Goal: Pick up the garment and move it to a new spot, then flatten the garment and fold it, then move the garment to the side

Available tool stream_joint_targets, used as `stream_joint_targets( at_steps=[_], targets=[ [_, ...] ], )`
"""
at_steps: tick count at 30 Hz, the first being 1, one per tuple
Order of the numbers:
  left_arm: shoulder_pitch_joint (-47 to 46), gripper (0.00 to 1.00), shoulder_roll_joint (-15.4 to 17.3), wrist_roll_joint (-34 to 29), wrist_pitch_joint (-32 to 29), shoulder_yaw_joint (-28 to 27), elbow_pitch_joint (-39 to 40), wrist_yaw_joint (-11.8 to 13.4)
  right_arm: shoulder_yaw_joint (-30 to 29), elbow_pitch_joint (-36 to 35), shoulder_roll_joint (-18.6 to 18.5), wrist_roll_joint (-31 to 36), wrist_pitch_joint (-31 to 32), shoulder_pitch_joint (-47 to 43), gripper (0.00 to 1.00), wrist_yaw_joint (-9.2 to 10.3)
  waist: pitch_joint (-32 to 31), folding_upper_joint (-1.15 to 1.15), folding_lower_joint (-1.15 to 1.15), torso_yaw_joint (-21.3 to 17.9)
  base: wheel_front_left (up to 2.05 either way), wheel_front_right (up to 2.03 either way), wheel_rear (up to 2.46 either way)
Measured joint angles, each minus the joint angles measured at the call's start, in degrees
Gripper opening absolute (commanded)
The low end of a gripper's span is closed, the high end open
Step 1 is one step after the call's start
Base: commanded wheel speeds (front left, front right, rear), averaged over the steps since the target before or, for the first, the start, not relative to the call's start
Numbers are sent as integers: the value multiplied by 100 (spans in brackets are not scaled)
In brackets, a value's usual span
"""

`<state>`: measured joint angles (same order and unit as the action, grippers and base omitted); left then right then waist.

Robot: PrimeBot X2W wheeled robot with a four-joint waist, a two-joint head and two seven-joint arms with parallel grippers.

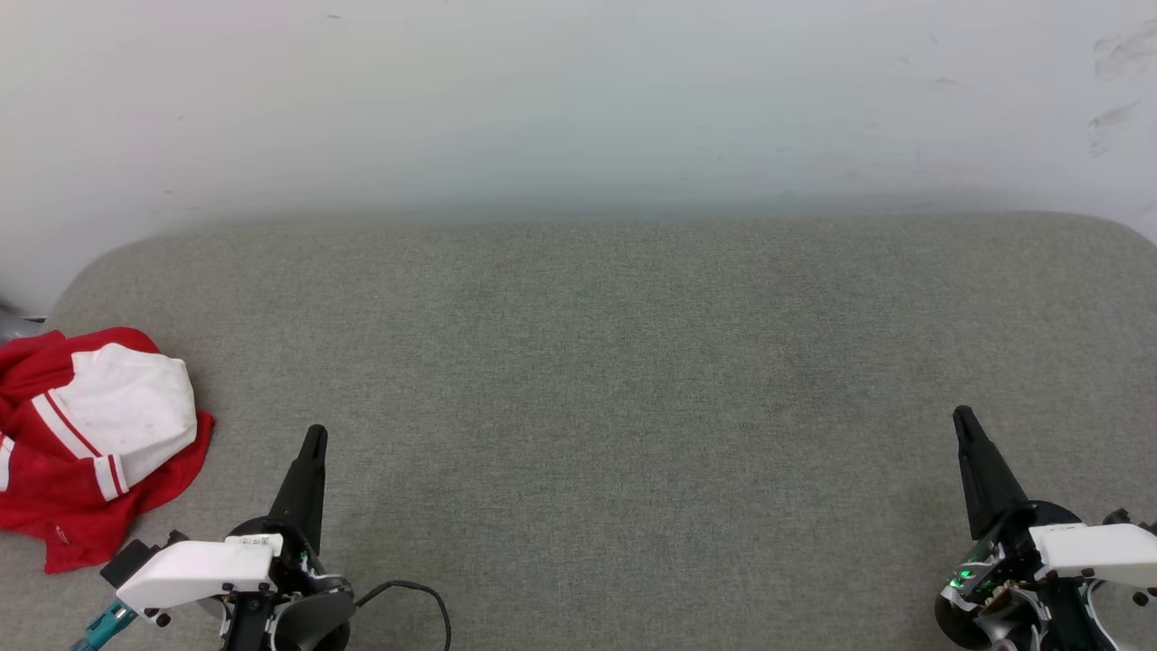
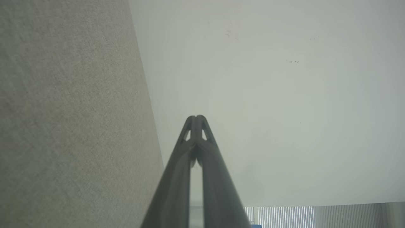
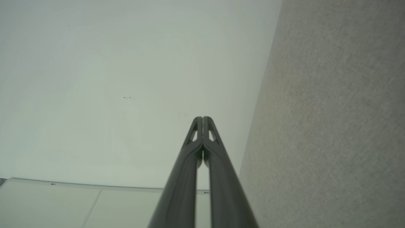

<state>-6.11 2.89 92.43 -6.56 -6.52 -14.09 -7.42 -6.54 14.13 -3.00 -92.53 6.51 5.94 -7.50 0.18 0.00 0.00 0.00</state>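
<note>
Grey woven upholstery covers the surface [image 1: 597,380], which is backed by a plain white wall [image 1: 578,99]. The garment [image 1: 90,434] is bunched in a heap at the robot's left end of the surface and is partly cut off by the head view's edge. A white sleeve [image 1: 126,407] with red striped trim [image 1: 108,475] is turned uppermost on the red body cloth.

The left gripper [image 1: 314,438] is held just beside the garment, to its right, without contact. The right gripper [image 1: 964,418] is held well apart from the garment, across bare upholstery. In the wrist views, the left fingers [image 2: 178,177] and the right fingers [image 3: 186,177] are seen pressed together at the tips, with nothing between them.

Pick-up is judged not yet begun. The left gripper, being nearest the garment, should be used. Its fingers should be parted before the approach. A raised fold of the red body cloth should be pinched rather than the sleeve alone, so that the heap is lifted whole. The cloth should be raised clear of the surface before it is carried off; otherwise dragging and further tangling may be expected.
</note>
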Motion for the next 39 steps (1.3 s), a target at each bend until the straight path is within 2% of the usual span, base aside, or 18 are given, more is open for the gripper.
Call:
stream_joint_targets(
  at_steps=[39],
  targets=[
    [0,0,0,0,0,0,0,0,1,0,0,0,0,0,0,0,0,0,0,0,0,0,0]
  ],
)
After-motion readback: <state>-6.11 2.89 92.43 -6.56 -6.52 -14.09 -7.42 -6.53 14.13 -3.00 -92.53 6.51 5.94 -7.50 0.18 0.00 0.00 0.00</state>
